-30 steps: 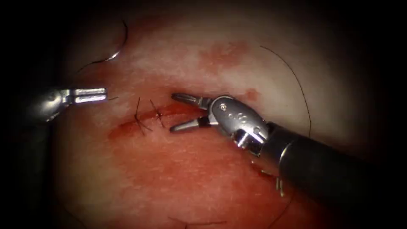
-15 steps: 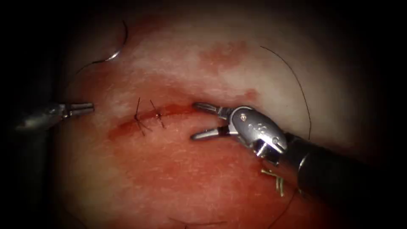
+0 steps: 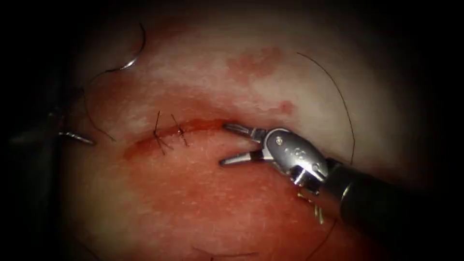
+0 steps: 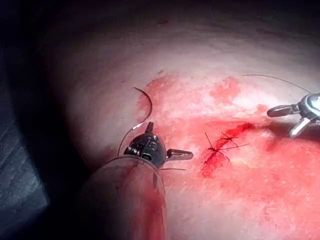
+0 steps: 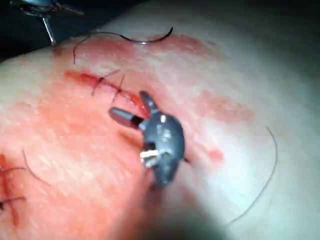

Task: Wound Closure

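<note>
The cut (image 3: 193, 126) runs across the tissue (image 3: 203, 203) and carries two dark stitches (image 3: 159, 134) at its left end. The curved needle (image 3: 138, 52) lies free on the tissue far up left of the cut, also seen in the left wrist view (image 4: 148, 104). Its thread (image 3: 88, 112) trails loose down toward my left tool. That left tool (image 4: 167, 140) sits left of the cut, jaws spread wide and holding nothing. My right tool (image 3: 224, 145) stands open at the cut's right end, one jaw on either side of it, also empty.
A long loose thread (image 3: 340, 99) arcs over the pale tissue at the right. Short pale thread bits (image 3: 316, 210) lie by the right tool's wrist. Cut thread ends (image 3: 222, 253) lie at the near edge. Red fluid (image 3: 253, 62) stains the tissue.
My left tool drew back to the left and opened, letting the thread drop loose on the tissue. My right tool shifted right along the cut, jaws still open.
</note>
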`<state>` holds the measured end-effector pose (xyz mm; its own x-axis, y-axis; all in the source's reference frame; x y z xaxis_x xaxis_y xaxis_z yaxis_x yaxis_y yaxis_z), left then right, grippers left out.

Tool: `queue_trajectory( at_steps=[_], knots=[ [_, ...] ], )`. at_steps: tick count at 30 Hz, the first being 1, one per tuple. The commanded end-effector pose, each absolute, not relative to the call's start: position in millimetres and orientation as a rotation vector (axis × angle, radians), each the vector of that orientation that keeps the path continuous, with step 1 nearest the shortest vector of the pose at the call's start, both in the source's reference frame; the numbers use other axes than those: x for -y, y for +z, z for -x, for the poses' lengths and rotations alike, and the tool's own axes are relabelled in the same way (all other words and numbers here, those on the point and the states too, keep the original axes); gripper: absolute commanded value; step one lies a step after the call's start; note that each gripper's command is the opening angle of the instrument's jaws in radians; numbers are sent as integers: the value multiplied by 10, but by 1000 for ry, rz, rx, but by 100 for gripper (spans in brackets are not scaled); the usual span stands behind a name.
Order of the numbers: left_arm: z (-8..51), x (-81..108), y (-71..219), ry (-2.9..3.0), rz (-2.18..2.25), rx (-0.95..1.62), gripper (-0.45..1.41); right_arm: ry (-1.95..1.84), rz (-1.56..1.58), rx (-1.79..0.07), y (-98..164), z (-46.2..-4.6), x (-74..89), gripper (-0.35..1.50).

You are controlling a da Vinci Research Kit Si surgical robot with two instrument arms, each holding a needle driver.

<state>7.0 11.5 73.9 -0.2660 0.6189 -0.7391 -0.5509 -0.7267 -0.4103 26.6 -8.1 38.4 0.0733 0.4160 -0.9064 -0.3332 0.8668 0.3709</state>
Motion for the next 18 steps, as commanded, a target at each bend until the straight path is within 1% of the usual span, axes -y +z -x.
queue_trajectory(
  at_steps=[1, 3, 6, 9, 12, 18],
  knots=[
    [-62, -124, 741, 2024, 1240, 88, 56, 561, -74, -1383, 389, -274, 79, 126],
    [-57, -138, 735, 1997, 1235, 79, 42, 563, -73, -1370, 389, -274, 79, 125],
    [-47, -157, 741, 1986, 1154, 22, 39, 562, -77, -1350, 386, -275, 78, 125],
    [-39, -176, 763, 1955, 1072, -23, 31, 554, -80, -1329, 382, -279, 79, 125],
    [-33, -198, 789, 1915, 988, -63, 29, 565, -87, -1315, 380, -284, 81, 125],
    [-18, -227, 827, 1924, 861, -49, 26, 568, -82, -1304, 381, -289, 83, 125]
  ],
)
